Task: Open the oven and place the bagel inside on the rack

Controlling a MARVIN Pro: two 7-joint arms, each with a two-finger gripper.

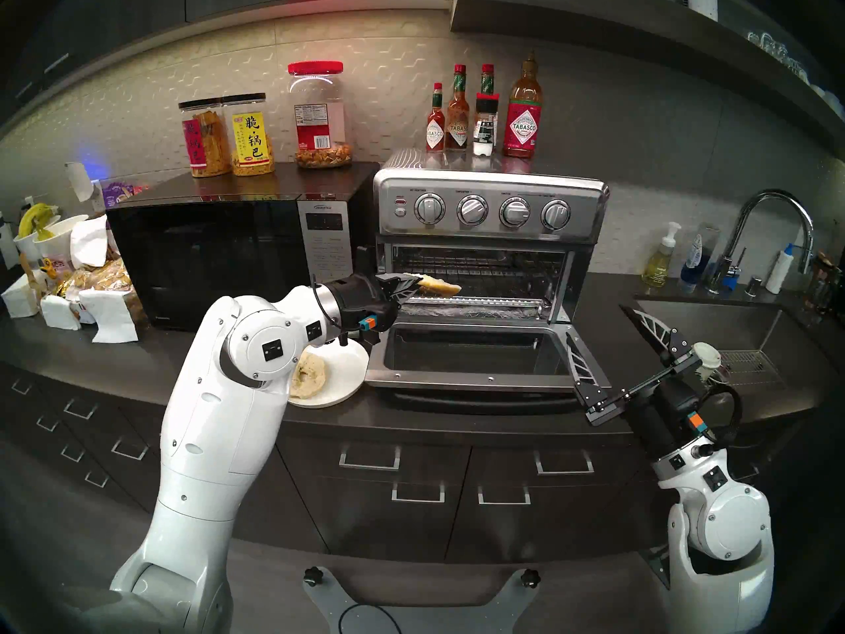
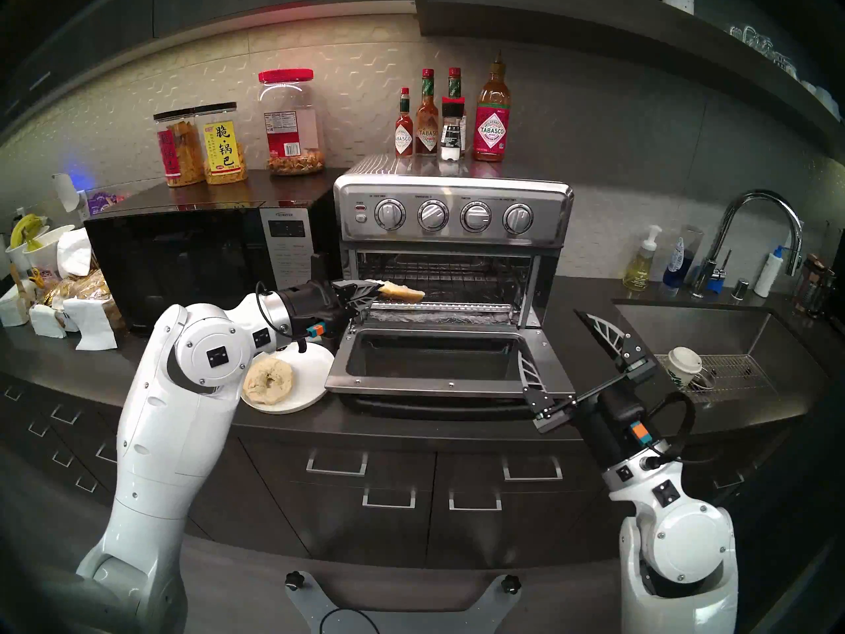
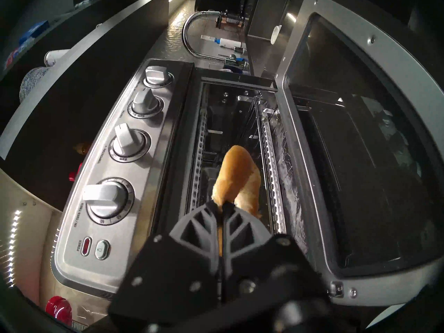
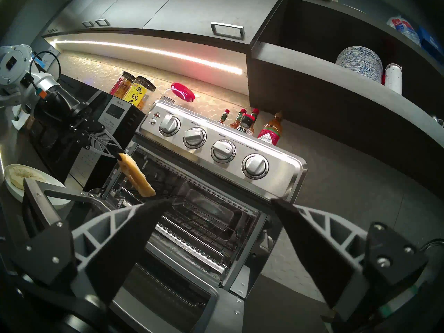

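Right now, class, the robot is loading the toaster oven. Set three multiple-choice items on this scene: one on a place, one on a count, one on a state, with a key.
1. Where is the bagel half that no end effector holds?
A. on the white plate
B. on the oven rack
C. in the sink

2. How many round knobs does the toaster oven have on its top panel?
A. two
B. four
C. six

3. What is the state of the oven door?
A. shut
B. dropped fully open
C. removed

Key:
1 A, it lies on the plate beside the open door.
2 B, four knobs sit in a row.
3 B, the door lies flat while the left end effector holds the other bagel half at the opening.
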